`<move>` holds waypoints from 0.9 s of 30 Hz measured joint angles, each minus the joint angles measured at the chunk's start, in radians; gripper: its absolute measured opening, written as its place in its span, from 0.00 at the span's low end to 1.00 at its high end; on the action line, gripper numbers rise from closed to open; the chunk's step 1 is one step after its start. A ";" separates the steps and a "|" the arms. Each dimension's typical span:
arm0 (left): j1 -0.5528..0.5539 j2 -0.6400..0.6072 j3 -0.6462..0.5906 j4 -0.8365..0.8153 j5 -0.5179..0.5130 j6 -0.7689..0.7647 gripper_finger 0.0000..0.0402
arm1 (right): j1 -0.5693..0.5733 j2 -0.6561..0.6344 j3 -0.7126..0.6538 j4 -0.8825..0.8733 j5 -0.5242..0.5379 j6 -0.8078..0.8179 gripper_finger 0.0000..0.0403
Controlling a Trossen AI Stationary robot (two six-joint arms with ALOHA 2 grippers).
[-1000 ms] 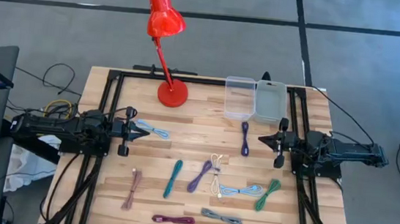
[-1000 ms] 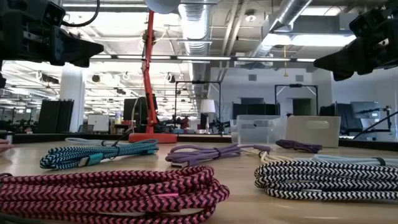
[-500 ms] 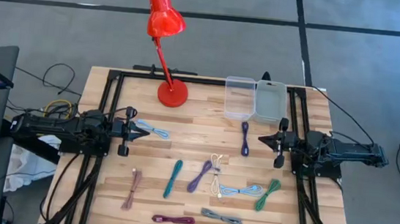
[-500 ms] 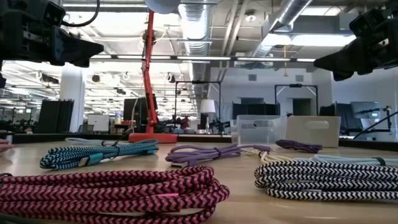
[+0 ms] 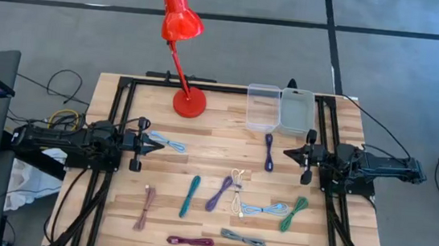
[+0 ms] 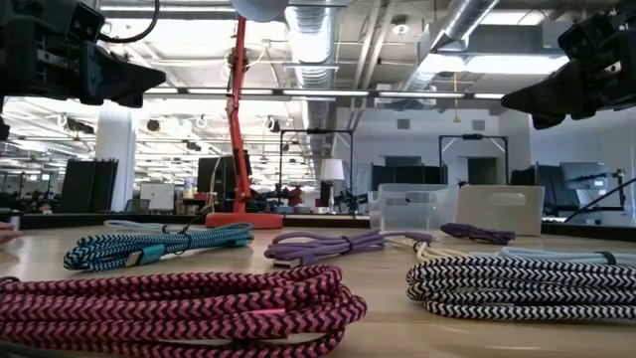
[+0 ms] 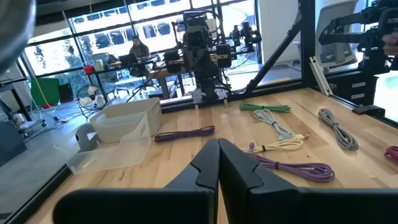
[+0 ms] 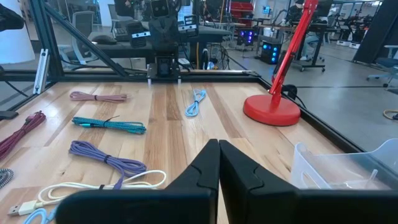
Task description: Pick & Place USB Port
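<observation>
The USB cables (image 5: 221, 193) lie scattered over the front and middle of the desk (image 5: 208, 158), none lifted, in the same spots as a second ago. The clear container (image 5: 262, 107) at the far edge holds none of them. Nothing has changed: the left gripper (image 5: 150, 142) and right gripper (image 5: 288, 153) stay parked at mid-desk, jaws pressed together and empty, so picking has not begun.
</observation>
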 joint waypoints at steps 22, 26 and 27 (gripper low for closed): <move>0.000 0.012 0.000 0.064 -0.223 -0.101 0.01 | -0.001 0.000 -0.003 0.034 0.189 0.044 0.00; 0.000 0.020 0.000 0.081 -0.244 -0.067 0.01 | 0.000 0.000 -0.003 0.042 0.186 -0.002 0.00; 0.000 0.020 0.000 0.090 -0.244 -0.052 0.01 | 0.000 0.000 -0.003 0.046 0.186 -0.018 0.00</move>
